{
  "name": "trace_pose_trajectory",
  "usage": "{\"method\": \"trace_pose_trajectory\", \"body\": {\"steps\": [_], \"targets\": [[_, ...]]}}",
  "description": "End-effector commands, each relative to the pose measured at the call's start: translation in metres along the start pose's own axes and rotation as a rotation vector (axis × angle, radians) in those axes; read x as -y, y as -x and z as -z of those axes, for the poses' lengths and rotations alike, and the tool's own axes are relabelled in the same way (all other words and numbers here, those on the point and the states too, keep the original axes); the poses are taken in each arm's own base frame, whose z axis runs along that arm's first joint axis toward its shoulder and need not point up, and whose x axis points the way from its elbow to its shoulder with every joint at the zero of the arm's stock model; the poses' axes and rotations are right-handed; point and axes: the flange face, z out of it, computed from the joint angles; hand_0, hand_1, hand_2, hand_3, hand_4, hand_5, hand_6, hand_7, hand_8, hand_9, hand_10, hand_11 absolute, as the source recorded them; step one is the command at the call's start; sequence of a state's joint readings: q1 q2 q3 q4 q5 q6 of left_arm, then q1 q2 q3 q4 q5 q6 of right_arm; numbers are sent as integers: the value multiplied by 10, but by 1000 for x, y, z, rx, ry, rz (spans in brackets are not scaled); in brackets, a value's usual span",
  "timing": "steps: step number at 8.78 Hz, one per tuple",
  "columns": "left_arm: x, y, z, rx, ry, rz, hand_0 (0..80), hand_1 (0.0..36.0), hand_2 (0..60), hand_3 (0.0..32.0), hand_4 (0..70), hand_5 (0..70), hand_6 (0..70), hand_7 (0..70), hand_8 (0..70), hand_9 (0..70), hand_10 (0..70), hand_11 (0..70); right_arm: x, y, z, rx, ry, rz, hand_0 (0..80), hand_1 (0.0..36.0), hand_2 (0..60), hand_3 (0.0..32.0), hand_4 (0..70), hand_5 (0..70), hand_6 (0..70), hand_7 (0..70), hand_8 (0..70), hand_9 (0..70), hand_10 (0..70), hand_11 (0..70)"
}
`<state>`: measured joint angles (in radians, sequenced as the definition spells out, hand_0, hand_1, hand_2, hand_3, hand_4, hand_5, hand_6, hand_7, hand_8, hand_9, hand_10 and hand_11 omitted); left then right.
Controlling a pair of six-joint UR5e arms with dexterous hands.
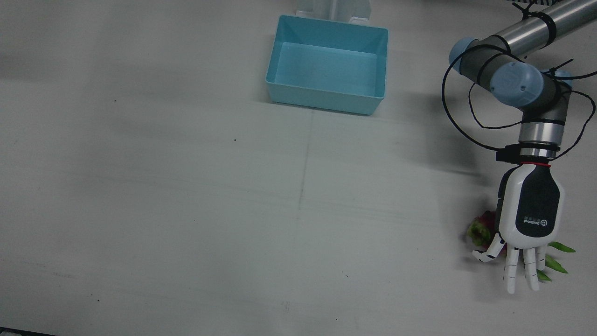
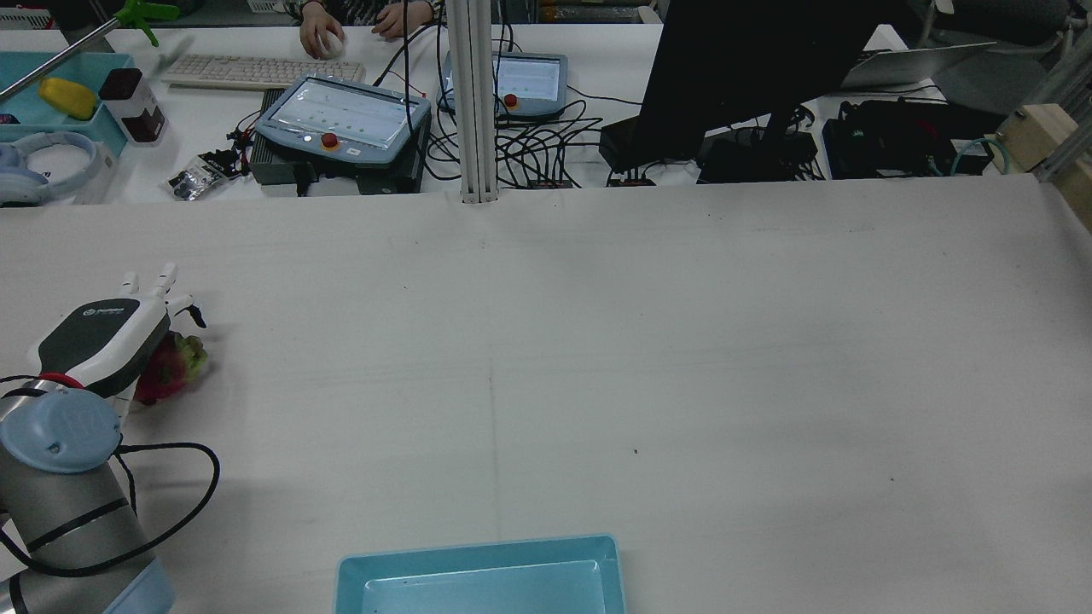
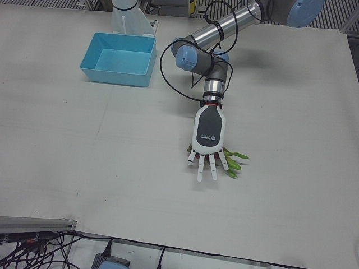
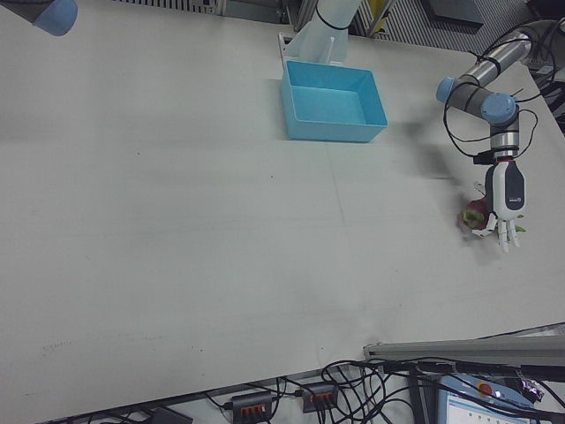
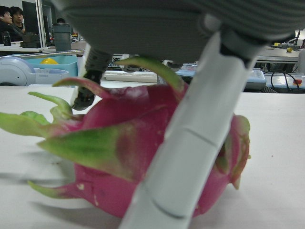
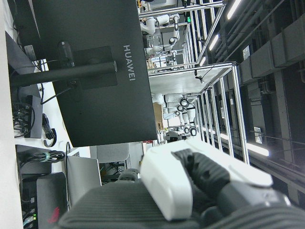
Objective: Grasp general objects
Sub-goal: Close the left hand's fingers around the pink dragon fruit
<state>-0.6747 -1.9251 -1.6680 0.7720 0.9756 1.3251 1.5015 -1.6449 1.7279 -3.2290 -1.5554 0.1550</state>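
table (image 1: 186, 186) | left hand (image 1: 528, 219) fingers spread, over dragon fruit (image 1: 480, 229), mostly hidden | right hand grip unclear

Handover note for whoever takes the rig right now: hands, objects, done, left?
Left robot hand: open, fingers spread, poised directly over the dragon fruit; no grasp closed yet.
Right robot hand: shows only in its own camera, raised and aimed away from the table; whether it is open or shut cannot be told.
Dragon fruit: lying on the table at the left arm's far edge.
Blue bin: holds nothing, near the pedestals.
Done: approach. Left: close on the fruit and lift.
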Motion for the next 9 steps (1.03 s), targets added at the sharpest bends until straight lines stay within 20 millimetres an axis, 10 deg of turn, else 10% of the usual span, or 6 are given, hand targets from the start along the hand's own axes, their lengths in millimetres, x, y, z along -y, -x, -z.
{"method": "trace_pose_trajectory", "body": {"steps": [1,9], "targets": [[1,3,-2,4,-3,-2,800,360,50,320,0,481,0,11,58,0,0,16,-1,0,0,0,1,0,0,0,0,0,0,0,0,0,0,0,0,0],[1,9,-3,11,-5,-8,800,359,41,320,0,473,0,2,55,0,0,17,-1,0,0,0,1,0,0,0,0,0,0,0,0,0,0,0,0,0]]}}
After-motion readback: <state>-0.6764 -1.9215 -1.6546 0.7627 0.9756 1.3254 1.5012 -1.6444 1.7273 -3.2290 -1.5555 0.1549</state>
